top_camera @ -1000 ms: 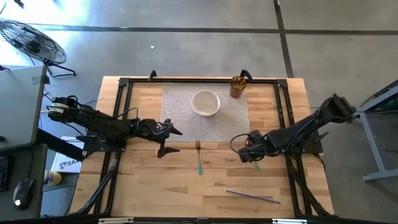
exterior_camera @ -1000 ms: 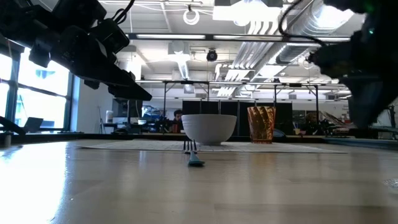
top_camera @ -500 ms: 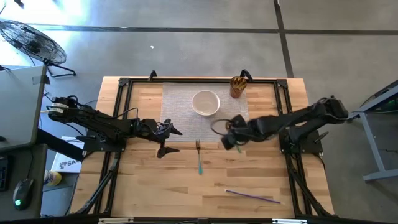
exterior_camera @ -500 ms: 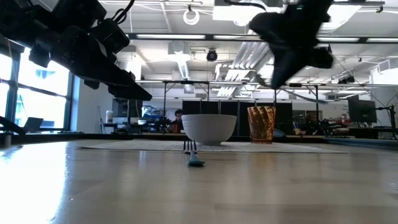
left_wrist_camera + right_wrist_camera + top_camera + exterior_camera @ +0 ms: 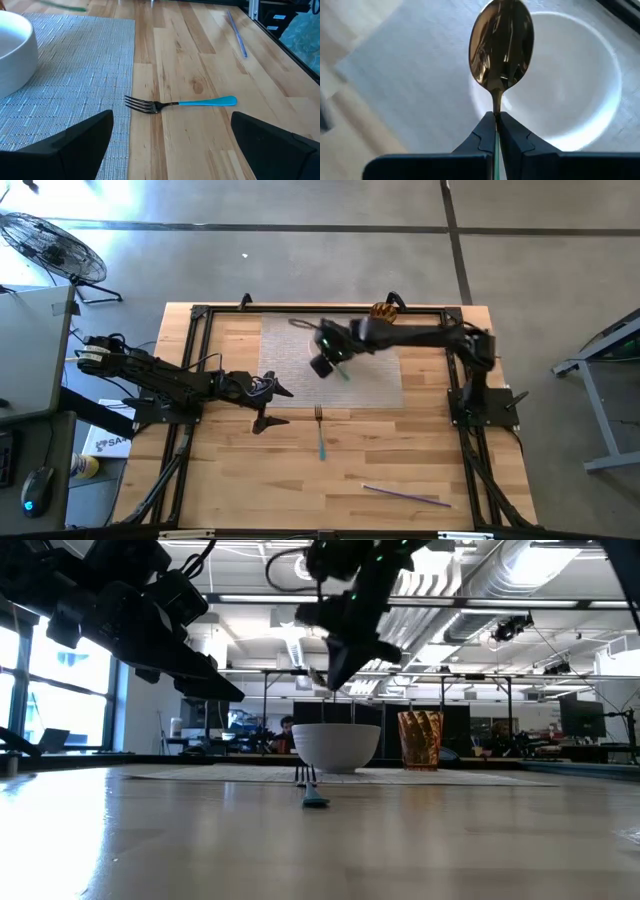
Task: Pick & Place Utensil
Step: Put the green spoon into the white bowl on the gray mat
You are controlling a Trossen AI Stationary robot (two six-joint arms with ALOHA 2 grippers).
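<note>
My right gripper [image 5: 496, 120] is shut on a spoon with a gold bowl [image 5: 501, 45] and a green handle [image 5: 341, 371]. It hangs above the white bowl [image 5: 580, 85], which stands on the woven placemat [image 5: 405, 65]. In the low view this gripper [image 5: 335, 680] is well above the bowl's rim [image 5: 336, 730]. A fork with a blue handle [image 5: 180, 104] lies flat on the wood, its tines by the placemat's near edge; it also shows in the high view [image 5: 320, 430]. My left gripper [image 5: 272, 406] is open and empty, to the left of the fork. My right gripper pinches the spoon's thin neck [image 5: 496, 111], just behind the gold bowl, between its two fingertips. The fingers slant downward and lie along the spoon. The gold bowl sticks out ahead of them and the green handle runs back between them. The spoon is lifted clear.
A gold cup [image 5: 382, 318] stands at the placemat's far right corner. A thin purple stick [image 5: 405, 495] lies near the table's front edge. A black frame [image 5: 200, 315] runs round the table top. Bare wood lies between the fork and the stick.
My right gripper has carried the spoon from the right of the fork toward the table's far edge and left, rising, and now stands over the white bowl. The fork, stick and left arm have kept still.
</note>
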